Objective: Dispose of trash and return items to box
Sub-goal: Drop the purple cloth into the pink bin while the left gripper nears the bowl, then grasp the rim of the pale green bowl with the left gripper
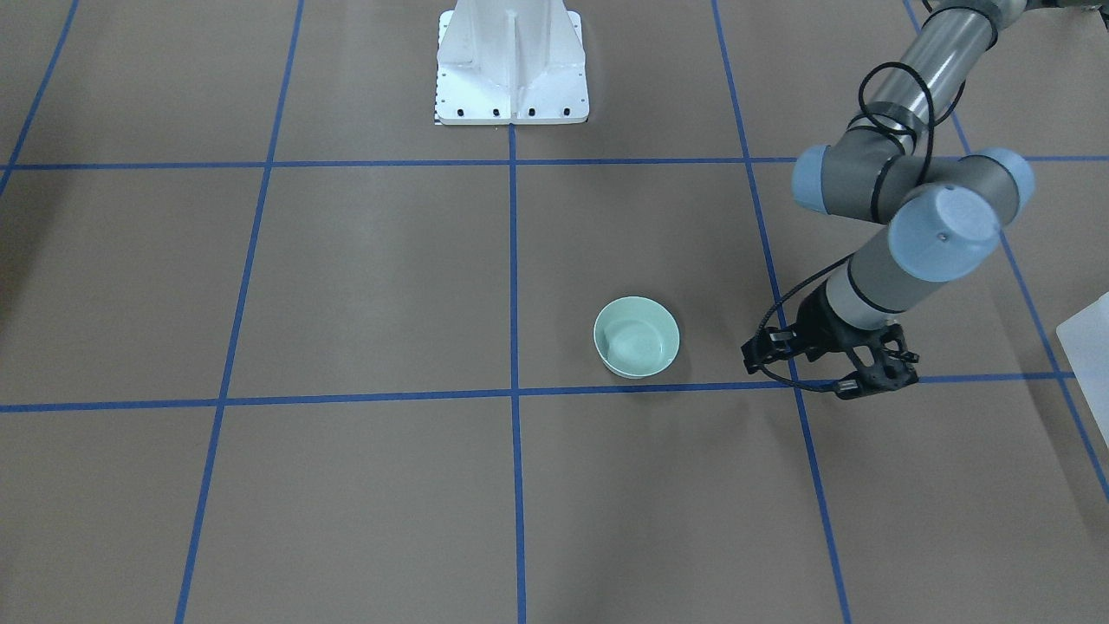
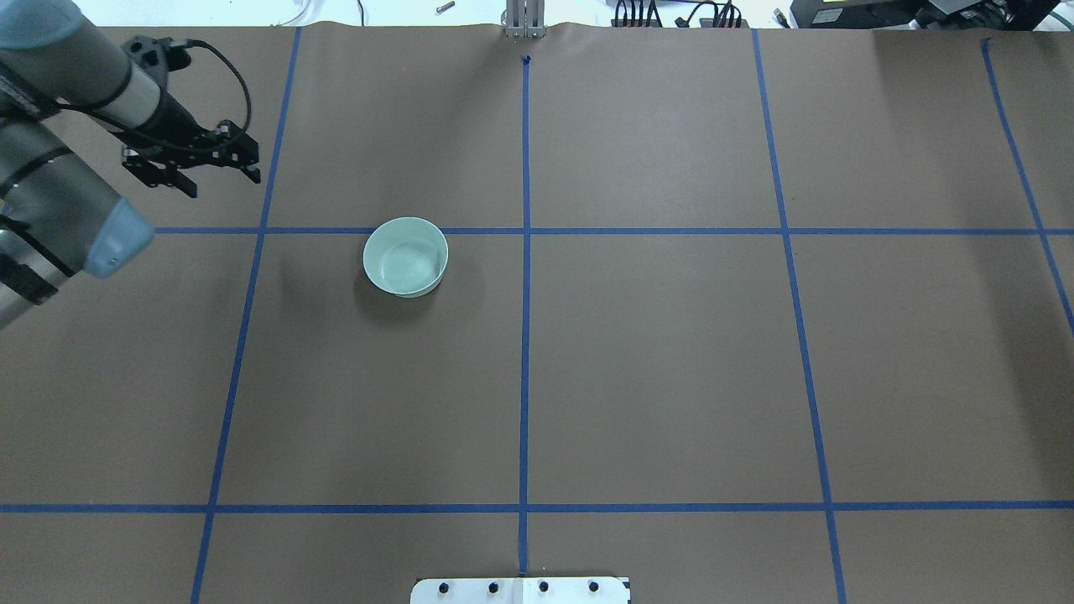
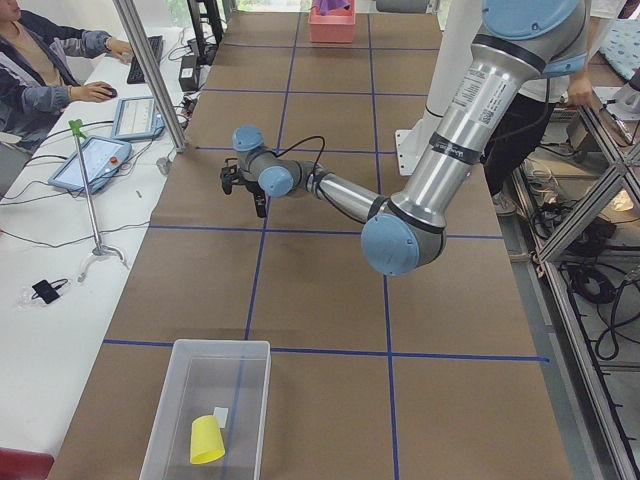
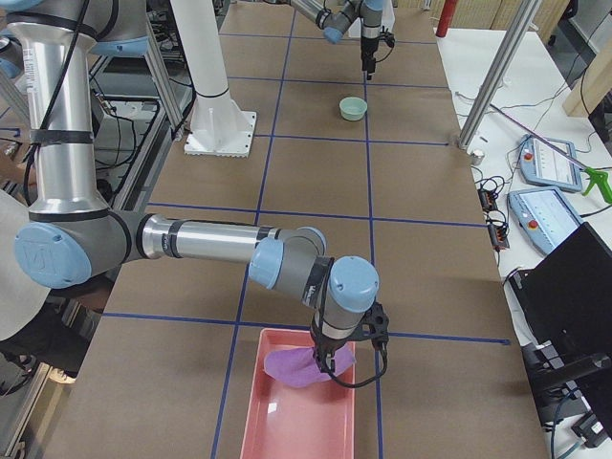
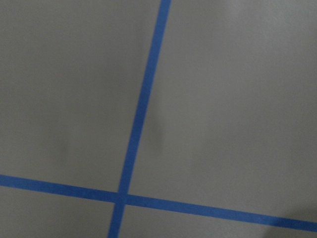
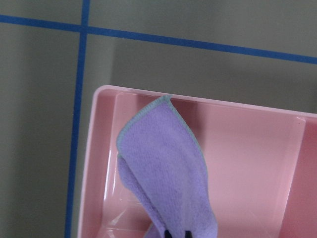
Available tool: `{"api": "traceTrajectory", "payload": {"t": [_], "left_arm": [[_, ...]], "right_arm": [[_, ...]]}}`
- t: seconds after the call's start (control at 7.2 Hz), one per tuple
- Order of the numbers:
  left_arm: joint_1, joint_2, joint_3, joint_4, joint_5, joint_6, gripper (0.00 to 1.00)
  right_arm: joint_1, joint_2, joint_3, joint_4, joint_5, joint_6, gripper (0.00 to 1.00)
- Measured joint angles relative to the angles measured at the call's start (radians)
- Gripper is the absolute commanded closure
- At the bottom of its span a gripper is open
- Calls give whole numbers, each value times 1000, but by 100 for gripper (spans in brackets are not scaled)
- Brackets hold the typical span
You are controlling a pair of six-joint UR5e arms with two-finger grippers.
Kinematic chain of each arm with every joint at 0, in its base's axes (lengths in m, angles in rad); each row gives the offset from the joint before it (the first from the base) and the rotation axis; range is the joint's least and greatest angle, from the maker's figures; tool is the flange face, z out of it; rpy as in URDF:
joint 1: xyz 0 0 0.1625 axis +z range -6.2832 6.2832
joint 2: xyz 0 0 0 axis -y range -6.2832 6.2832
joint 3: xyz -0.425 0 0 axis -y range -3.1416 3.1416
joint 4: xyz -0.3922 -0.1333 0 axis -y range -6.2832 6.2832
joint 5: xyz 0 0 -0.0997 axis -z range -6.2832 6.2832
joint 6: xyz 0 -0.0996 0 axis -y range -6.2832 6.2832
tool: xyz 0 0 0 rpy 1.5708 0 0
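A pale green bowl (image 2: 406,257) stands upright and empty on the brown table; it also shows in the front view (image 1: 637,336). My left gripper (image 2: 201,174) is open and empty, hovering over the table beside the bowl, apart from it (image 1: 810,373). My right gripper (image 6: 177,234) is shut on a purple cloth (image 6: 163,168) and holds it hanging into a pink tray (image 6: 257,129). The exterior right view shows the cloth (image 4: 301,365) held at the tray's (image 4: 296,421) far end.
A clear plastic bin (image 3: 180,400) with a yellow cup (image 3: 207,440) in it stands at the table's end on my left; its corner shows in the front view (image 1: 1087,338). My white base (image 1: 511,69) stands at the table's edge. Blue tape lines cross the table.
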Motion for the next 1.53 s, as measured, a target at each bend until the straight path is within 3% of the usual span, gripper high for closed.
{"api": "traceTrajectory", "payload": {"t": [0.14, 0.28, 0.42, 0.56, 0.69, 0.83, 1.53], "left_arm": [[42, -10, -20, 0, 13, -39, 2], [76, -15, -42, 1, 18, -74, 2], [110, -22, -52, 1, 26, -98, 3], [139, -28, -53, 1, 41, -112, 15], [159, -33, -51, 1, 58, -118, 81], [170, -35, -49, 0, 69, -131, 100], [155, -35, -73, -43, 70, -175, 100]], "right_arm": [[1, -7, -60, 72, -1, -3, 94], [1, -10, -94, 113, -2, -1, 1], [0, -10, -110, 130, -2, 4, 0], [0, -9, -116, 137, -1, 8, 0], [0, -8, -119, 140, -1, 9, 0], [0, -5, -118, 141, 0, 10, 0], [1, 2, -108, 141, 0, 11, 0]]}}
